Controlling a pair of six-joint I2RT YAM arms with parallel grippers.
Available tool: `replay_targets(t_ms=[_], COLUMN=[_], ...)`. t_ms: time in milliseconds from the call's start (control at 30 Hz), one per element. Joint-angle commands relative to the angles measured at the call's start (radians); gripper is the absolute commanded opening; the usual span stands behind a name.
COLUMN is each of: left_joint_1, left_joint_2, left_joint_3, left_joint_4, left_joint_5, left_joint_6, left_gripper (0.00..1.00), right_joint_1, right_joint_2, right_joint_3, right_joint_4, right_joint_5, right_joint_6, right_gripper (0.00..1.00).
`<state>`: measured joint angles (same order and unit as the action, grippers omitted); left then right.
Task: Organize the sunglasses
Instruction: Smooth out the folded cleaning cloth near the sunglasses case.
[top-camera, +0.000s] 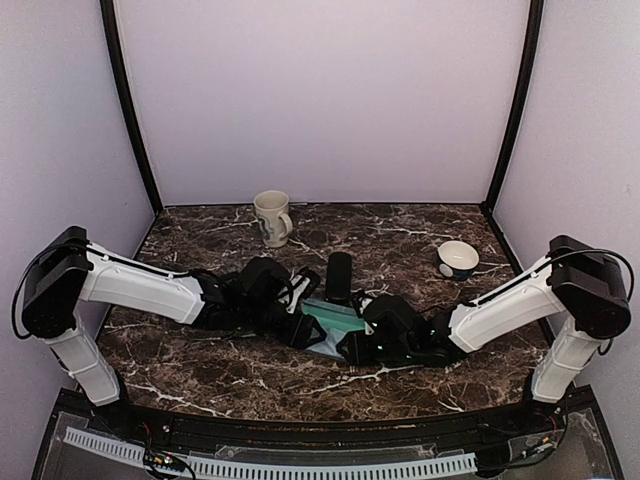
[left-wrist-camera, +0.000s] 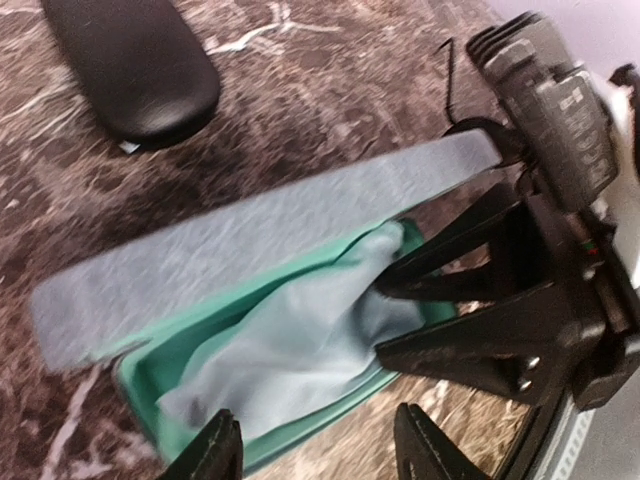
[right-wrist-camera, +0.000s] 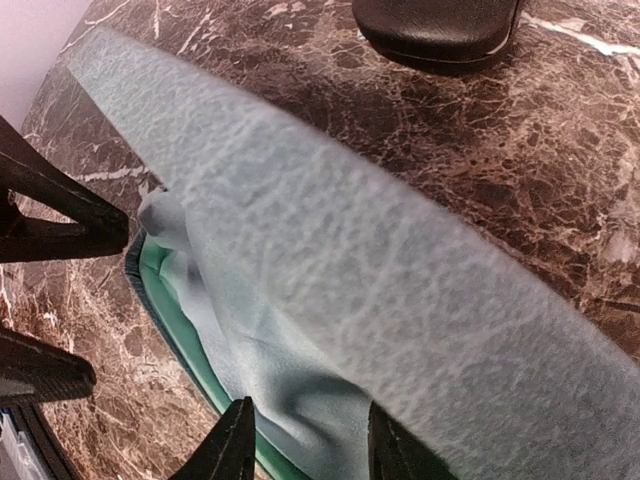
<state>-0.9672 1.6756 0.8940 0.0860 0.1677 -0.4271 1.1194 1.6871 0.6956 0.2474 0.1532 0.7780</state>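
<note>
The grey-blue rectangular case (top-camera: 336, 322) lies between both arms, its lid (left-wrist-camera: 250, 240) (right-wrist-camera: 400, 260) raised over a green lining (left-wrist-camera: 150, 370). A pale blue cloth (left-wrist-camera: 300, 340) (right-wrist-camera: 230, 330) is crumpled inside. The sunglasses are hidden; no pair shows in any view. My left gripper (top-camera: 303, 328) (left-wrist-camera: 320, 455) is open, its fingertips (left-wrist-camera: 215, 450) straddling the case's near rim. My right gripper (top-camera: 352, 345) (right-wrist-camera: 312, 445) is open at the other end, with the cloth between its fingertips (right-wrist-camera: 235, 445). The black oblong case (top-camera: 339, 277) (left-wrist-camera: 130, 60) (right-wrist-camera: 440, 25) lies shut just beyond.
A cream mug (top-camera: 272, 218) stands at the back left and a small white bowl (top-camera: 458, 259) at the back right. Dark marble tabletop (top-camera: 430, 235) with purple walls around it. The two wrists nearly touch over the case.
</note>
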Motion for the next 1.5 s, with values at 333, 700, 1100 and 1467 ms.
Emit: replay_targets(t_ms=[333, 700, 1100, 1467], left_joint_1=[-0.007, -0.009, -0.086, -0.116], left_joint_2=[0.131, 0.151, 0.168, 0.153], left_joint_3=[0.016, 0.014, 0.112, 0.153], left_joint_4=[0.189, 0.141, -0.068, -0.178], left_joint_5=[0.055, -0.024, -0.201, -0.29], left_joint_6=[-0.052, -0.033, 0.064, 0.053], left_gripper=[0.53, 0.53, 0.55, 0.55], right_joint_1=[0.007, 0.015, 0.032, 0.031], right_joint_2=[-0.017, -0.048, -0.125, -0.102], right_joint_3=[-0.006, -0.026, -0.046, -0.063], right_joint_4=[-0.013, -0.056, 0.002, 0.082], right_joint_5=[0.054, 0.091, 0.053, -0.017], right_joint_6=[0.068, 0.128, 0.063, 0.059], right_gripper=[0.41, 0.42, 0.43, 0.43])
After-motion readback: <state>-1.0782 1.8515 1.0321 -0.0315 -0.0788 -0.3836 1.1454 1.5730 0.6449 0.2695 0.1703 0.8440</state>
